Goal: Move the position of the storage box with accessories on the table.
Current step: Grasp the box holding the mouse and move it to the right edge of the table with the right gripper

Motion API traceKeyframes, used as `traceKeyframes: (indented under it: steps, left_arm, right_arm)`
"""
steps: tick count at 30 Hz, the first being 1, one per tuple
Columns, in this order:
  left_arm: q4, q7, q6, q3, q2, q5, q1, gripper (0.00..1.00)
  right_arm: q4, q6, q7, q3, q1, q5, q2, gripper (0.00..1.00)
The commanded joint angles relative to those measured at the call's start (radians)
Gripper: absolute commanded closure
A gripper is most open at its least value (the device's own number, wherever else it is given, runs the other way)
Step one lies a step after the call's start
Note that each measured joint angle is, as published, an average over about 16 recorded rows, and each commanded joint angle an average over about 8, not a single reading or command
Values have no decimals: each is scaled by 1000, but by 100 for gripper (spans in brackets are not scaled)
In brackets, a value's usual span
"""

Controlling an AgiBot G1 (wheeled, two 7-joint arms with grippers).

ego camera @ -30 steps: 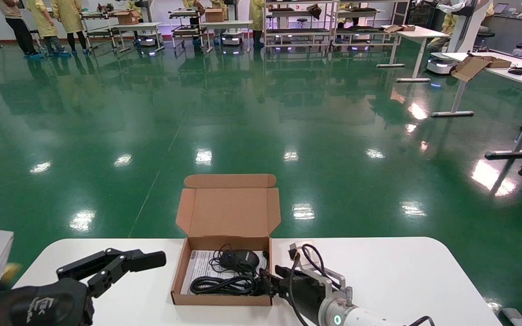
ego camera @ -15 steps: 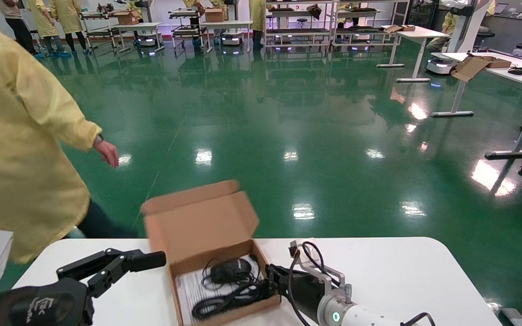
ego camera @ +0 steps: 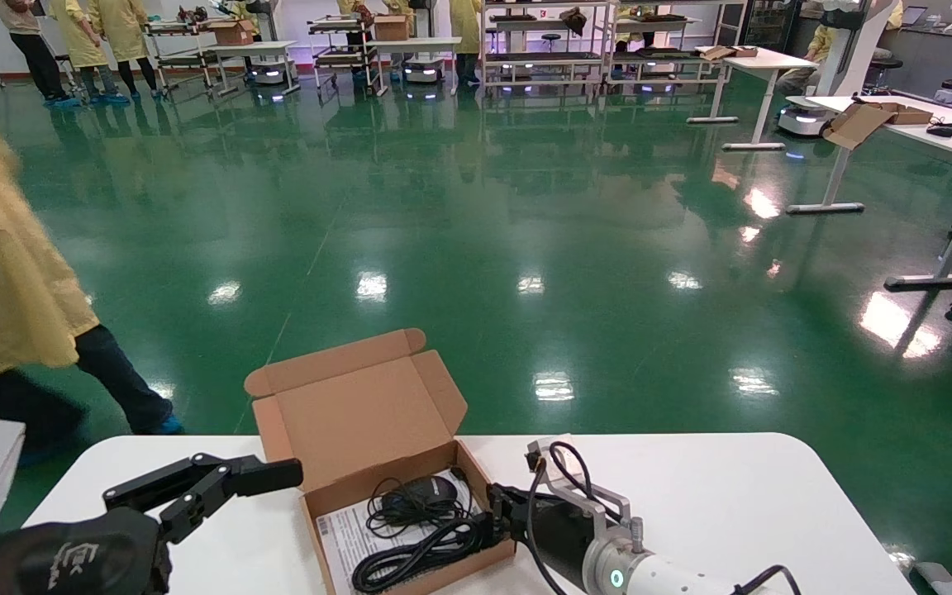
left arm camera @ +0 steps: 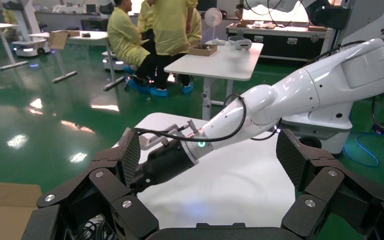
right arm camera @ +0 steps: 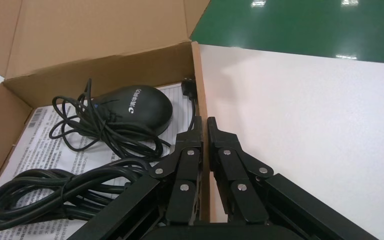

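Observation:
The storage box (ego camera: 377, 478), open brown cardboard with its lid up, sits skewed on the white table (ego camera: 691, 496) near its front middle. Inside lie the accessories: a black mouse (ego camera: 420, 494), a coiled black cable (ego camera: 414, 555) and a printed sheet (ego camera: 344, 529). My right gripper (ego camera: 494, 519) is shut on the box's right side wall. In the right wrist view one finger is inside and one outside that wall (right arm camera: 200, 85), at the gripper (right arm camera: 204, 122), beside the mouse (right arm camera: 139, 107). My left gripper (ego camera: 232, 475) hovers open left of the box, holding nothing (left arm camera: 210, 155).
A person in a yellow gown (ego camera: 5, 281) walks on the green floor just beyond the table's far left corner. Bare table top (right arm camera: 305, 110) lies to the right of the box. Other white desks (ego camera: 922, 124) stand far off at the right.
The box has turned, its lid end swinging left, with my right gripper still on its side wall. A person in yellow came close at the left, then moved away leftward. The left arm stayed put.

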Motion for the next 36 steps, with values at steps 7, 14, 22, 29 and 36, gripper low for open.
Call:
traceKeyframes:
  steps: [7, 14, 22, 29, 36]
  left_arm:
    - [0, 0, 0, 0, 0, 0, 0, 0]
    - [0, 0, 0, 0, 0, 0, 0, 0]
    - [0, 0, 0, 0, 0, 0, 0, 0]
    - [0, 0, 0, 0, 0, 0, 0, 0]
    - [0, 0, 0, 0, 0, 0, 0, 0]
  right_arm:
    - [-72, -129, -92, 42, 71, 25, 28, 100]
    - [-146, -315, -152, 84, 191, 51, 97, 100]
    - [-206, -482, -134, 91, 371, 45, 216, 100]
    - [-260, -566, -115, 76, 485, 15, 329, 100]
    - [-337, -582, -143, 77, 503, 10, 425, 100]
